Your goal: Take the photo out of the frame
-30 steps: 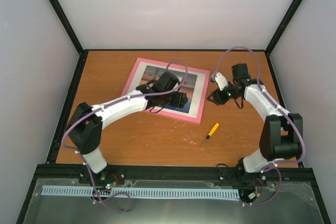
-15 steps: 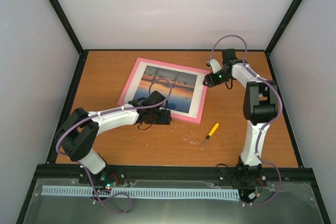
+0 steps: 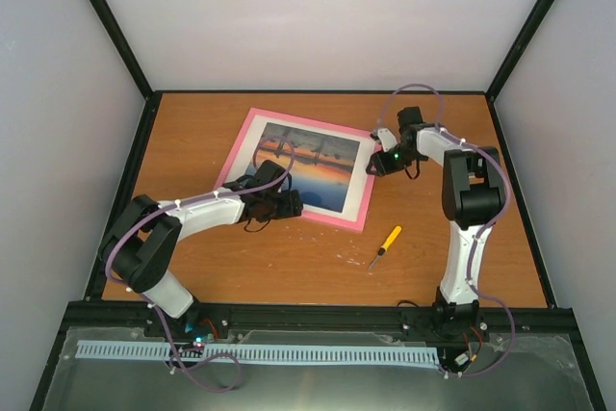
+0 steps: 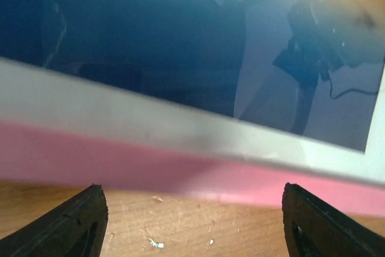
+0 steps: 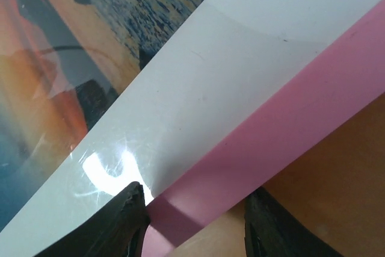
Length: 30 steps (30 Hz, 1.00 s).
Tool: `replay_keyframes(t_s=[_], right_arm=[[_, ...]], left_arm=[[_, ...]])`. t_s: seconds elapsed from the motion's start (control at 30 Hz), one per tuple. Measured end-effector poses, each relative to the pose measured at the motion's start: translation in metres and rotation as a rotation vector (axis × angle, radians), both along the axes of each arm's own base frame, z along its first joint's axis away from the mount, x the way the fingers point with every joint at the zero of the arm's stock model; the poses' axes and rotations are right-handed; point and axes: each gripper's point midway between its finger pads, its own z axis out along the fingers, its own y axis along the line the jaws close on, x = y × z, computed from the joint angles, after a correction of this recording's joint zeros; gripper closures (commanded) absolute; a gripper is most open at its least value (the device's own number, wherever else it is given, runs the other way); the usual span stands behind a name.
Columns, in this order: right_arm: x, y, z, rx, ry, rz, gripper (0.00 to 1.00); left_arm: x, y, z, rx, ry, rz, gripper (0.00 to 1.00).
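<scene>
The frame (image 4: 120, 154) lies flat and face up on the brown wooden table (image 3: 462, 238). It is a big rectangle with a thin, bright pink edge. The photo (image 3: 313, 166) is inside it, under a shiny cover that shows reflections, and a smooth white border (image 5: 240, 58) runs all round the picture. The photo is orange and blue with dark shapes. The left gripper (image 4: 195, 224) sits low at the near side of the frame. Its two black fingers (image 4: 72, 224) stand wide apart and hold nothing, with their tips on the table just short of the pink edge. The right gripper (image 5: 195, 227) is at the far right part of the frame, with the pink edge between its two fingers (image 5: 123, 224). I cannot tell if it is squeezing the edge. A small screwdriver (image 3: 386, 244) with a yellow handle lies on the wood, apart from the frame
</scene>
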Motion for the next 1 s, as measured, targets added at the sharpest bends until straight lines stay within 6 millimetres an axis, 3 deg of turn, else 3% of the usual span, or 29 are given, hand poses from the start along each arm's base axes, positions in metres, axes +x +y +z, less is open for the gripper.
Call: replay_keyframes(t_s=[0.4, 0.63, 0.77, 0.9, 0.93, 0.97, 1.0], right_arm=[[-0.074, 0.027, 0.0, 0.036, 0.072, 0.086, 0.65], [-0.096, 0.028, 0.002, 0.013, 0.099, 0.114, 0.51], [-0.106, 0.026, 0.03, -0.075, 0.004, 0.167, 0.49], [-0.117, 0.056, 0.068, -0.088, -0.153, 0.322, 0.51], [-0.122, 0.065, 0.071, -0.088, -0.173, 0.362, 0.51], [-0.137, 0.088, 0.069, -0.097, -0.195, 0.474, 0.51], [-0.138, 0.089, 0.069, -0.097, -0.195, 0.48, 0.52]], left_arm=[[0.026, 0.027, 0.001, 0.029, -0.041, 0.088, 0.23], [0.029, 0.035, 0.001, 0.073, -0.066, 0.074, 0.22], [0.022, 0.045, 0.009, 0.103, -0.083, 0.069, 0.22], [0.02, 0.046, 0.034, 0.091, -0.143, 0.045, 0.22], [0.02, 0.046, 0.039, 0.087, -0.158, 0.037, 0.22], [0.02, 0.047, 0.053, 0.08, -0.199, 0.015, 0.31], [0.02, 0.047, 0.054, 0.079, -0.202, 0.014, 0.33]])
